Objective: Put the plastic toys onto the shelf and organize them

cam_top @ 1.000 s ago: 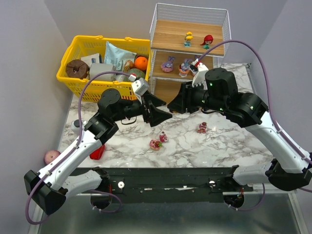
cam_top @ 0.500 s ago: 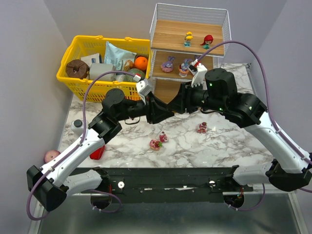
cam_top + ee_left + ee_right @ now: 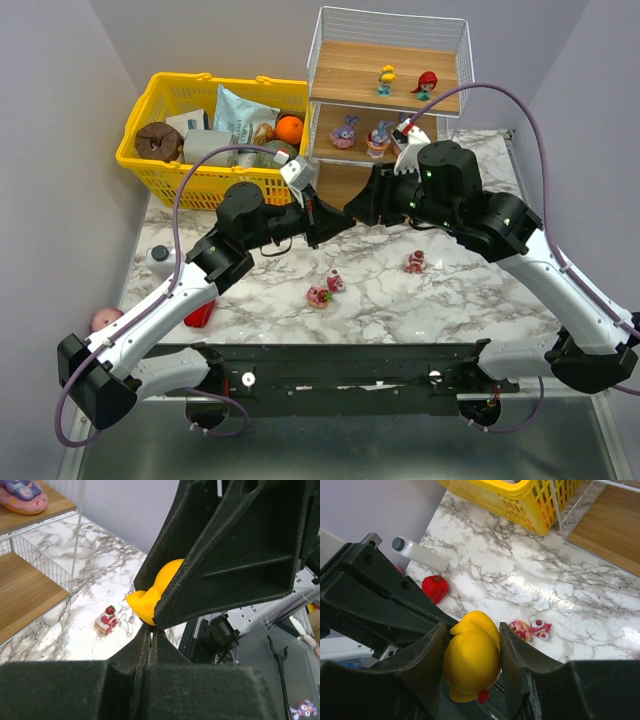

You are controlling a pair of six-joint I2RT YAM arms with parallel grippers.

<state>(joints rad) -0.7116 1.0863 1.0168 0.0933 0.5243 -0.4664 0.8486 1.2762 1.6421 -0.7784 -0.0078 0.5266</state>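
Observation:
My right gripper (image 3: 471, 630) is shut on a yellow plastic toy (image 3: 470, 662), held above the marble table in front of the shelf (image 3: 340, 70). The left gripper (image 3: 150, 628) is shut, its tips right against the same yellow toy (image 3: 152, 597); whether they pinch any of it I cannot tell. In the top view the left gripper (image 3: 330, 222) and the right gripper (image 3: 355, 210) meet tip to tip. Three small toys lie on the table (image 3: 319, 296) (image 3: 335, 282) (image 3: 414, 262). Two dolls (image 3: 386, 78) (image 3: 425, 83) stand on the top board and three figures (image 3: 345, 131) (image 3: 380, 138) on the middle board.
A yellow basket (image 3: 160, 150) full of groceries stands left of the shelf. A red pepper (image 3: 200, 312), a white bottle (image 3: 160, 257) and a pink ball (image 3: 104, 320) lie at the left edge. Purple cables arc over both arms.
The left gripper has closed from wide open while reaching right to the toy in the right gripper. The right arm has barely shifted and keeps its hold.

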